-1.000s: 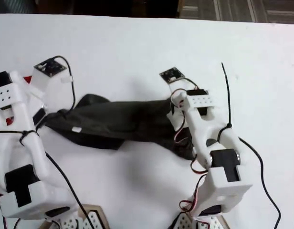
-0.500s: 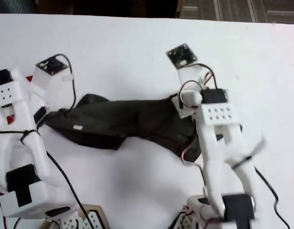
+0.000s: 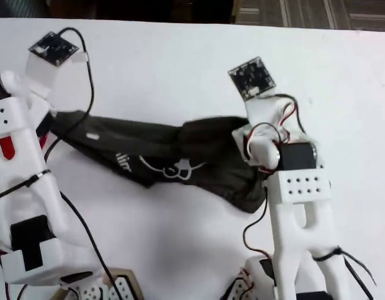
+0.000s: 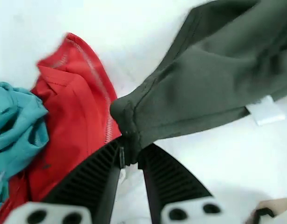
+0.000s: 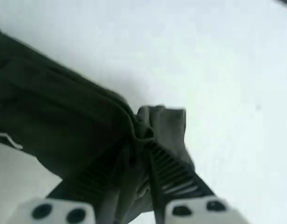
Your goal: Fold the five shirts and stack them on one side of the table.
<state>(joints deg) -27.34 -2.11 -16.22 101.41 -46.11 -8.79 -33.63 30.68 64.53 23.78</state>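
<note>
Dark shirt [image 4: 218,79] corner inside left claw [image 4: 131,151]

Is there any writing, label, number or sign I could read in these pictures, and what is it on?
The dark shirt bears white print, letters beside a line drawing: too blurred to read.
Its white tag: no writing legible.
No other text can be read.

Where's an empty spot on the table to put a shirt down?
Bare table lies beyond the dark shirt along the far edge, and in front of it toward the near edge. It is crowded by the left gripper, where a red shirt and a teal shirt lie.
</note>
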